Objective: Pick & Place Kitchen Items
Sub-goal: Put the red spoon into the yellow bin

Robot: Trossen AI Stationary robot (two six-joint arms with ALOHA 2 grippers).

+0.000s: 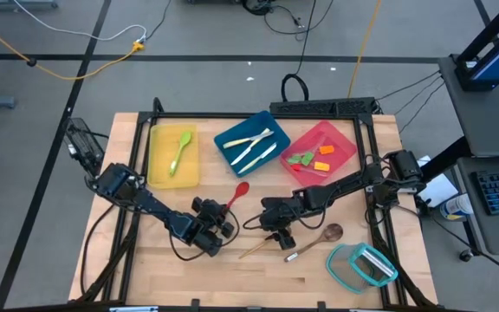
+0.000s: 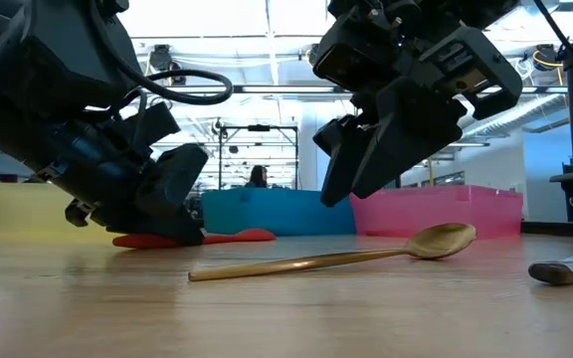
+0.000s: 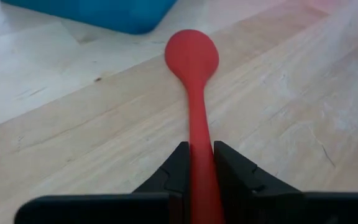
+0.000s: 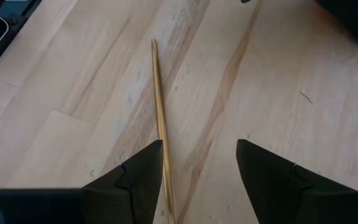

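A red spoon (image 1: 237, 193) lies on the wooden table in front of the blue tray, its bowl (image 3: 191, 55) toward the far side. My left gripper (image 3: 201, 152) is down at table height and shut on its handle. A brown wooden spoon (image 1: 306, 240) lies flat on the table to the right, with its bowl (image 2: 444, 239) toward the right. My right gripper (image 4: 201, 149) hangs open above a gold spoon's thin handle (image 4: 159, 93) and touches nothing. My left gripper pinches the red spoon's handle (image 3: 199, 134) between its two fingers, one on each side. The fingers slant down from the near left and run along the handle. The spoon lies low along the table (image 2: 237, 237), its bowl pointing away from the gripper.
At the back stand a yellow tray (image 1: 158, 165) with a green spoon, a blue tray (image 1: 228, 139) with cream knives and a pink tray (image 1: 340, 139) with small pieces. A teal-rimmed clear container (image 1: 362, 264) sits near right. The gold spoon lies by the wooden spoon.
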